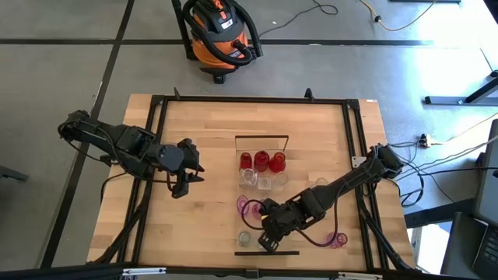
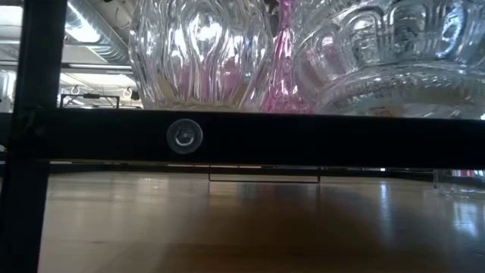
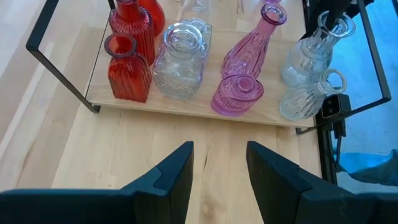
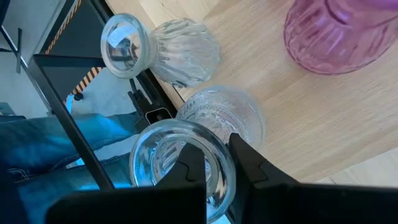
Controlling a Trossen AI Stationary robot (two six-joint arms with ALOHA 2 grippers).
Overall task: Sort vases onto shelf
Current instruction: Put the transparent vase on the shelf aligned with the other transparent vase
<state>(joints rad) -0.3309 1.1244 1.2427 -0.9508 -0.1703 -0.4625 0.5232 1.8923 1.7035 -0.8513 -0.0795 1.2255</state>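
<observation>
Right tool [image 4: 217,163] pinching clear vase's [image 4: 211,134] rim on shelf [image 4: 298,118] | left tool [image 3: 219,169] hovering half-open, empty, over bench [image 1: 202,225]

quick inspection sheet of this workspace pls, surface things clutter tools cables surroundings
surface: wooden table inside a black frame
job's things: shelf carrying red vases, clear vases and pink vases; one pink vase lies on the table off the shelf
clutter: nothing seen
tools: left tool open and empty, facing the shelf; right tool shut on the rim of a clear vase at the shelf's end
cables: yellow cable on the floor
surroundings: orange vacuum beyond the table
</observation>
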